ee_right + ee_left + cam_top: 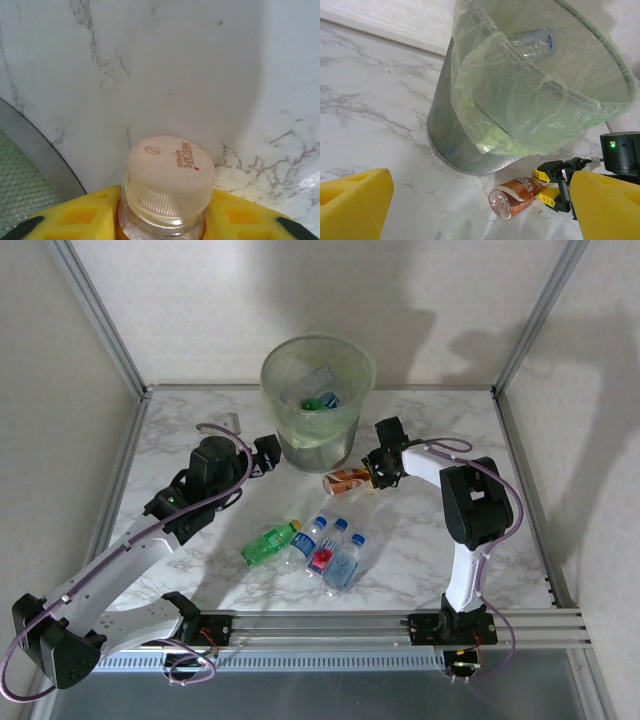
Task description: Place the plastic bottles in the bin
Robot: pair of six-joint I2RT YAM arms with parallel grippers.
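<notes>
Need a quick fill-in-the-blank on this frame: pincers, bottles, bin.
1. The right pincer is shut on the orange bottle at its ___ end.
2. The left pincer stands ___ beside the bin.
3. ___ loose bottles lie clustered on the table.
Missing words: cap; open; Four.

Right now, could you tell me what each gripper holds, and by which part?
The right gripper clamps the orange-labelled bottle at its neck; left gripper holds nothing.
</notes>
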